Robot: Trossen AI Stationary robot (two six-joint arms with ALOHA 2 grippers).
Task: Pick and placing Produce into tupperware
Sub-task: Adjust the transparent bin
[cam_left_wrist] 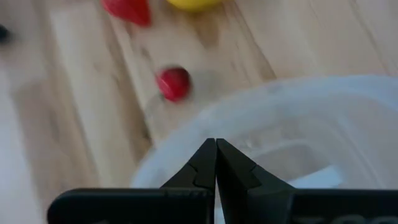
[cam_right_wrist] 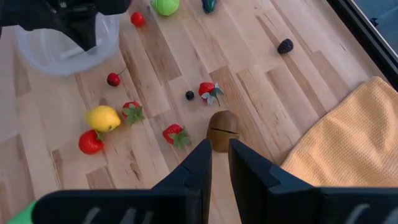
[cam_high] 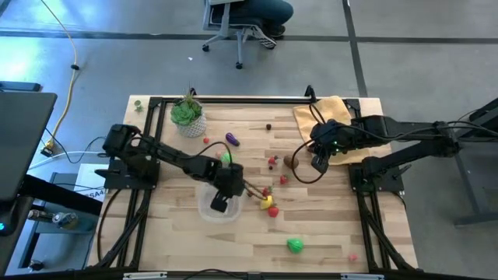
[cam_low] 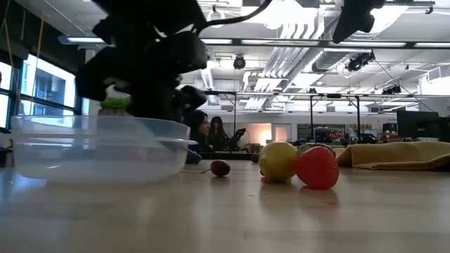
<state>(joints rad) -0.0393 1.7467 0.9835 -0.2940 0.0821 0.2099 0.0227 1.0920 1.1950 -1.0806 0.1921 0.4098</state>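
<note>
produce mostly still out, tub nearly bare

the tupperware sat near the counter's front under the left hand, fingers together and empty; the right hand, slightly apart and empty, hovered over the kiwi. the lemon, berries and eggplant lay scattered; a plant pot and yellow cloth stood clear.

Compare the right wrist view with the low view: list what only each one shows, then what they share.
Only the right wrist view: the brown kiwi just ahead of the right gripper, whose fingers stand slightly apart with nothing between them, a blackberry, and leafy strawberries.
Only the low view: ceiling lights and people seated in the room behind the table.
Both: the clear tupperware with the left arm over it, the yellow lemon, a red strawberry beside it, a cherry, and the yellow cloth.
</note>
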